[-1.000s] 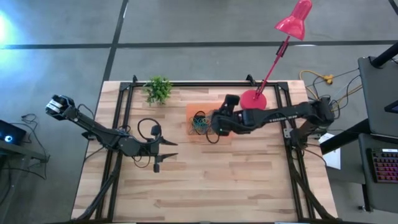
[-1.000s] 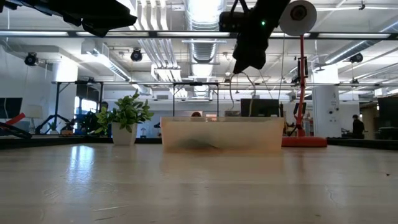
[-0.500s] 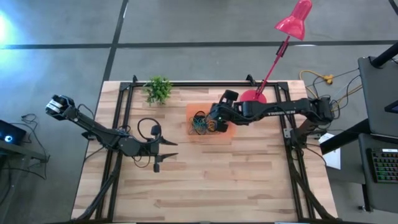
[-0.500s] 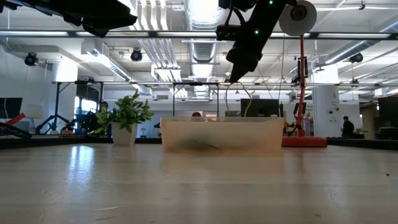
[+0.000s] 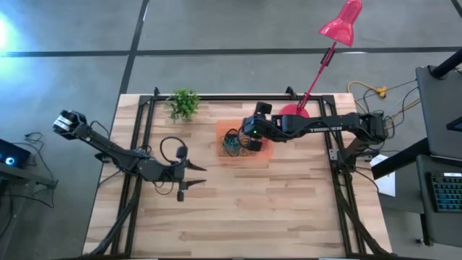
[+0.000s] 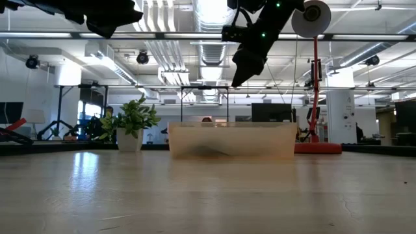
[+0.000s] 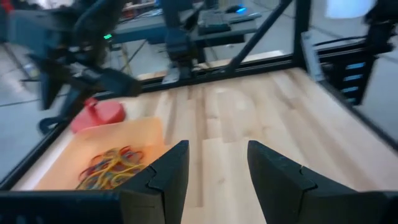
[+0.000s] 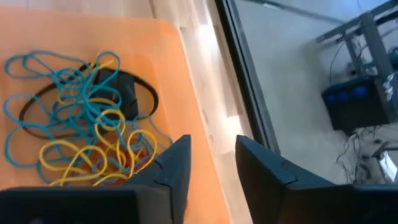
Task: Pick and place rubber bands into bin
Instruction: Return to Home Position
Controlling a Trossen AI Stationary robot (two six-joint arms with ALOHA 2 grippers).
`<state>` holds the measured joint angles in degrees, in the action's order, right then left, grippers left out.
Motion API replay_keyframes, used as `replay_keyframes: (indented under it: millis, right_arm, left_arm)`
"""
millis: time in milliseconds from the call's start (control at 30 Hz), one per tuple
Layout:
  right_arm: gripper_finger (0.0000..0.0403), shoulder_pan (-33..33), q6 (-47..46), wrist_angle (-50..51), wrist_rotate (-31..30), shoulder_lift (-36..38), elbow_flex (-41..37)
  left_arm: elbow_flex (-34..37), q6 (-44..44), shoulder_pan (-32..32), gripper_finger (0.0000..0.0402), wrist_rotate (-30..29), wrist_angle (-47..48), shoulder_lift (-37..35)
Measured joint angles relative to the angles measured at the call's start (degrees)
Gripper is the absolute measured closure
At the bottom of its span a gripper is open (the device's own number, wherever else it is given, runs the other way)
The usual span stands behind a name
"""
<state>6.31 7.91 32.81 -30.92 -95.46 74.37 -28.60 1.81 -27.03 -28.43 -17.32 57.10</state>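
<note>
The right gripper [image 5: 244, 139] hangs above the bin [image 5: 260, 157], fingers apart and empty. The rubber bands [image 8: 87, 118] lie tangled in the bin's left half, toward the table's far side. The left gripper [image 5: 193, 182] waits nearer and to the left, fingers spread, holding nothing.

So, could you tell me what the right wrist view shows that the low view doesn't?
Only the wrist view: separate blue, yellow and black rubber bands. Only the low view: the small green potted plant, the round red lamp base, the left arm overhead. Both: the shallow translucent orange plastic tray and the right gripper, open above it.
</note>
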Motion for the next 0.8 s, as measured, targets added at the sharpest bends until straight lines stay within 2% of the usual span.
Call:
replay_keyframes:
  millis: [267,367,500,567,633,800]
  right_arm:
    - [0.0268,-0.4,4.0,-3.4,1.0,0.0,0.0]
    - [0.027,-0.6,6.9,-5.3,8.6,0.3,-0.1]
    - [0.0277,0.3,10.9,-10.7,27.6,1.8,-0.2]
    - [0.028,1.3,11.8,-13.4,34.9,2.9,-0.8]
    - [0.0283,2.3,11.8,-15.5,37.6,4.5,-2.4]
    - [0.0287,5.1,9.6,-22.0,38.1,10.8,-10.5]
  left_arm:
    - [0.0,0.1,0.0,0.0253,1.6,-2.1,0.0]
    - [-0.1,0.1,0.2,0.0253,-0.2,-2.9,0.0]
    - [-0.7,3.8,1.3,0.0253,-9.1,-7.0,0.0]
    - [-0.4,8.6,1.9,0.0253,-11.0,-9.8,0.0]
    - [-0.1,12.5,2.8,0.0253,-10.9,-11.5,0.2]
    - [0.1,16.9,6.3,0.0253,-10.5,-12.4,0.2]
